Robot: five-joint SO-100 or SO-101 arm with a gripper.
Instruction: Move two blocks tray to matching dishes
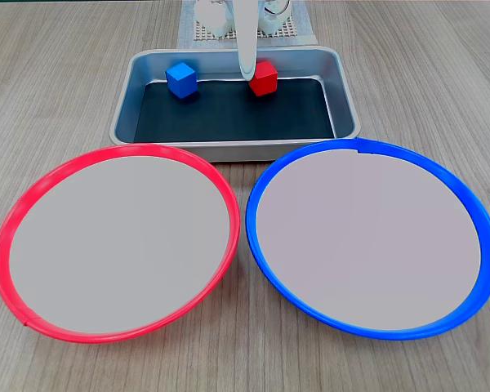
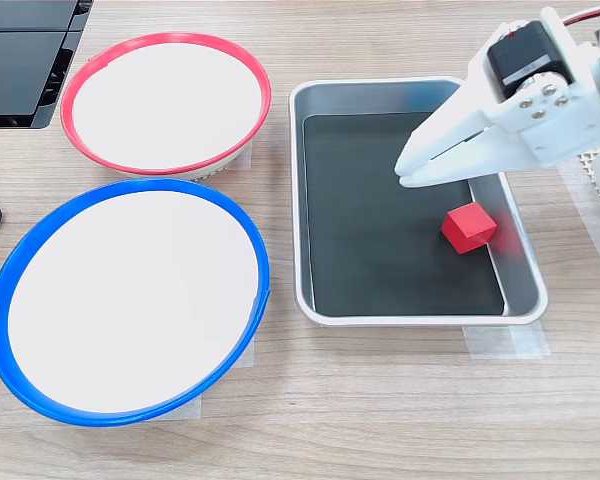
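White gripper (image 2: 404, 174) (nearly closed, holding nothing) hovers above tray (image 2: 396, 316).

The arm was built of glossy white moulded plastic. Its white two-finger gripper (image 2: 405, 172) tapered into long, smooth, pointed fingers (image 2: 450, 125) with rounded edges. A black rectangular servo motor (image 2: 525, 62) sat boxed inside the white wrist housing, beside a round white hub (image 2: 536, 100) fastened with small silver screws. A thin red wire (image 2: 578, 14) showed behind the housing.
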